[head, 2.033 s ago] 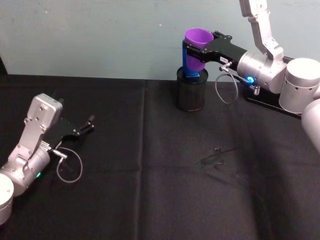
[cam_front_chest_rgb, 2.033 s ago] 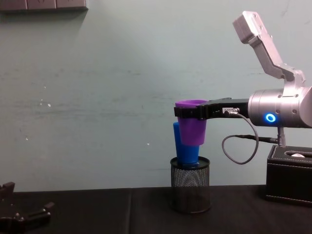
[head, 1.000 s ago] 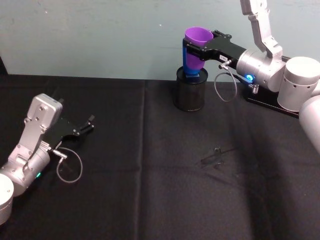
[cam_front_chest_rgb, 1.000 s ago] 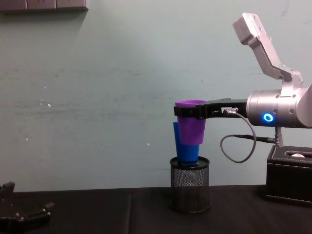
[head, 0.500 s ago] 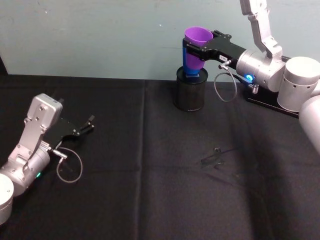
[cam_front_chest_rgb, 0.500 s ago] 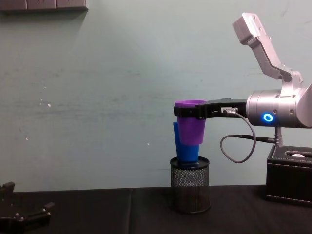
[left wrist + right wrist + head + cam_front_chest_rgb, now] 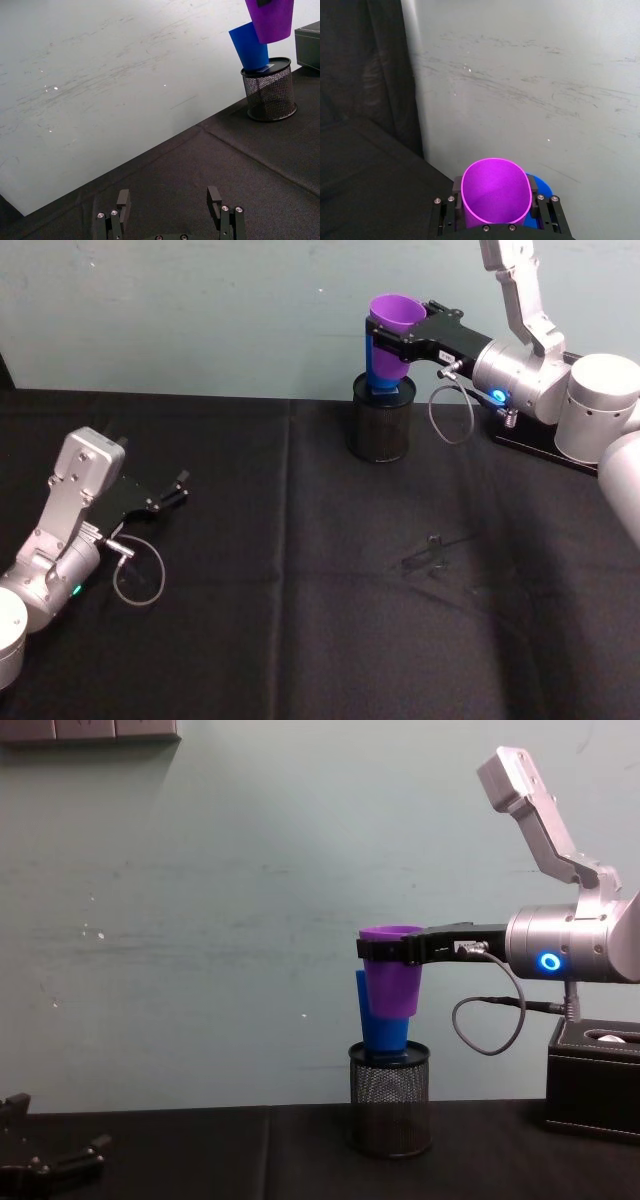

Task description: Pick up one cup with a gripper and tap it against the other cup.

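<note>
Right tool (image 7: 397, 328) clamped on purple cup (image 7: 392, 985), held aloft at far worktop (image 7: 300, 590) edge. Cup side appears to touch blue cup (image 7: 372, 1025), which stands in mesh cylinder (image 7: 390, 1105). Left tool (image 7: 169, 197) low over near-left worktop, fingers apart.

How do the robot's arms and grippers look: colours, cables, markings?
Both arms are silver with rounded joints. Each ends in a black flat-fingered gripper: left gripper, right gripper. A grey cable loops at each wrist. The right arm bears a blue light ring and a white label; the left arm, a green light.
</note>
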`<state>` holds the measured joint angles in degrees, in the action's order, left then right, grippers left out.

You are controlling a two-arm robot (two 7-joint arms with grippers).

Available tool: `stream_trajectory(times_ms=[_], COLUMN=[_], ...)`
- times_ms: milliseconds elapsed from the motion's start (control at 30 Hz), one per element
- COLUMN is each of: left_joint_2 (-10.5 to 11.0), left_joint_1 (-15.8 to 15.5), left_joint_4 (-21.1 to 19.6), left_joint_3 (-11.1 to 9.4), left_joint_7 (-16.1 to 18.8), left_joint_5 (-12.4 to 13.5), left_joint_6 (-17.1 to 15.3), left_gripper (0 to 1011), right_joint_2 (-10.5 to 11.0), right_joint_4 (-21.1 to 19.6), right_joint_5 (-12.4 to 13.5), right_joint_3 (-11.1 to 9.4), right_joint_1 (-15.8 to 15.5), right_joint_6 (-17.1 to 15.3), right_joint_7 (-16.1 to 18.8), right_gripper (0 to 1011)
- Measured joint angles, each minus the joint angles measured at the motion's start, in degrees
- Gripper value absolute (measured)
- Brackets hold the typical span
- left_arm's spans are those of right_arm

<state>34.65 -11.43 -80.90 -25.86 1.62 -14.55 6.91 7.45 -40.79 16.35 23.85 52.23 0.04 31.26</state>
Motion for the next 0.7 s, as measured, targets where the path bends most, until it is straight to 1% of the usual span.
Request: stream_trajectory(times_ms=[700], left_joint_2=[0.00], left_joint_1=[0.00], left_joint_4=[0.00], left_joint_3=[0.00], left_joint_7=[0.00], left_joint_5=[0.00], left_joint_6=[0.00], left_gripper=[1005], right_joint_2=[0.00], right_joint_4=[-0.03], right_joint_5=[0.00], right_joint_3=[0.00], right_joint_1=[0.00], right_joint_6=[0.00], right_joint_7=[-0.05], right_gripper=[724])
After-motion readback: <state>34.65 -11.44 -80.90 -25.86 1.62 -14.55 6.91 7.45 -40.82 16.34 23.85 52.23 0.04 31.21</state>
